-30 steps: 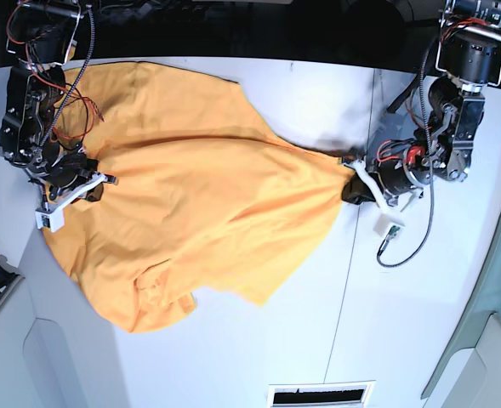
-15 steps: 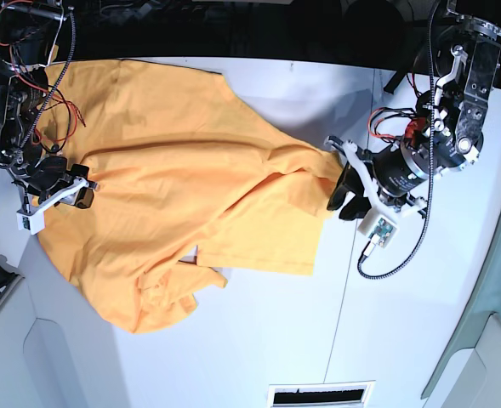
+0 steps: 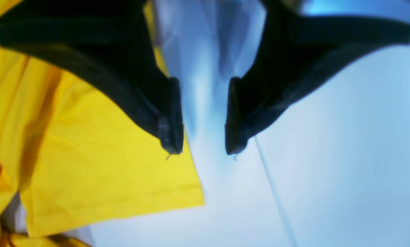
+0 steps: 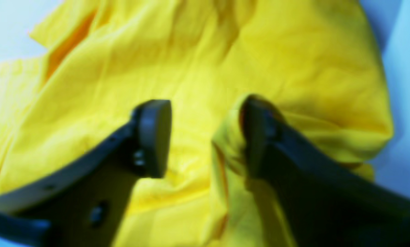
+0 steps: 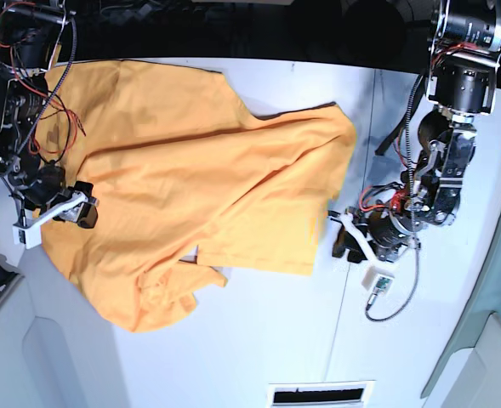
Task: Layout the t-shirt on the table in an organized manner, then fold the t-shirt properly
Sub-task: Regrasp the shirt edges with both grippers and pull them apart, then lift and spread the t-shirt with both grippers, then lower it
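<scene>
The plain orange-yellow soft cloth t-shirt [image 5: 190,183] lies crumpled on the large matte white table [image 5: 259,340]. The left gripper [image 3: 203,151] is spread apart, empty, beside the hem. The right gripper [image 4: 205,137] is also spread apart, one finger [image 4: 259,127] touching a fold.

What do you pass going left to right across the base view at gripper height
right gripper → t-shirt → bare strip of table → left gripper
</scene>
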### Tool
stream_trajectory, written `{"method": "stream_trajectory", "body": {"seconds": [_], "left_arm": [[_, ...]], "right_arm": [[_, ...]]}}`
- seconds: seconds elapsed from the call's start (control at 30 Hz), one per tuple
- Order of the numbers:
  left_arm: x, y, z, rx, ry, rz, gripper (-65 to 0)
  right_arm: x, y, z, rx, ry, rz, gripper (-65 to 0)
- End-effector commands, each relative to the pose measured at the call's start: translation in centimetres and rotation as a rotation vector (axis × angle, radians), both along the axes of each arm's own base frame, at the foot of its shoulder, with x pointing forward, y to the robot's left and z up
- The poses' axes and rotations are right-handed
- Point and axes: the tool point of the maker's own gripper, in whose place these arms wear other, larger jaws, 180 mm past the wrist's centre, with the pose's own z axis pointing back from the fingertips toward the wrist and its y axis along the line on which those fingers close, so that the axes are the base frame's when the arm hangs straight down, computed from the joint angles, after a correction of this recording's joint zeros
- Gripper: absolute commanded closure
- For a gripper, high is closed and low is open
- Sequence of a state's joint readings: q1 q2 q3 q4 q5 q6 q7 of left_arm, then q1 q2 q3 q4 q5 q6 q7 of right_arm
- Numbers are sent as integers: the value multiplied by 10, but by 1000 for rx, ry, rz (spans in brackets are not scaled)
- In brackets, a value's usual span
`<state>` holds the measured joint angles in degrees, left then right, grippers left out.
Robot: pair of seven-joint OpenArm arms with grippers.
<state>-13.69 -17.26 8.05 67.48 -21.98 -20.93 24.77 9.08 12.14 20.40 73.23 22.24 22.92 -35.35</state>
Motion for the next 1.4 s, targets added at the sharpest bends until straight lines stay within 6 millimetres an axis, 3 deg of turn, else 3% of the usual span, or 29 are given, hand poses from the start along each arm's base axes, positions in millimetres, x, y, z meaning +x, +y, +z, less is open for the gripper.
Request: {"method": "stream_trajectory", "body": {"seconds": [0.0, 0.2, 0.43, 0.47, 0.53, 0.57, 0.6, 0.77, 0.97, 1.13, 1.37], "left_arm": [[22, 0, 17, -24, -54, 14, -255], [39, -21, -24, -42, 59, 39, -255], [20, -37, -59, -16, 143, 15, -250], [19, -40, -60, -19, 142, 10, -215], [19, -42, -60, -16, 137, 2, -50], [20, -42, -58, -15, 130, 1, 0], [23, -38, -56, -8, 122, 4, 0], [30, 8, -46, 68, 129, 37, 0], [20, 77, -31, 152, 126, 89, 0], [-7, 120, -20, 242, 114, 87, 0], [-53, 206, -14, 382, 145, 255, 0]], "right_arm": [[13, 1, 17, 7, -67, -2, -389], [13, 24, 12, 56, -61, 5, -405], [12, 39, 8, 91, -50, 11, -405], [12, 39, 8, 91, -50, 11, -405], [12, 39, 8, 90, -51, 11, -405], [12, 38, 8, 89, -50, 11, -405], [11, 38, 7, 85, -48, 12, -405], [9, 32, 4, 39, -34, 17, -405], [10, 30, 5, 32, -36, 15, -405], [10, 29, 5, 33, -36, 14, -405], [15, 25, 21, 28, -82, 5, -405]]}}
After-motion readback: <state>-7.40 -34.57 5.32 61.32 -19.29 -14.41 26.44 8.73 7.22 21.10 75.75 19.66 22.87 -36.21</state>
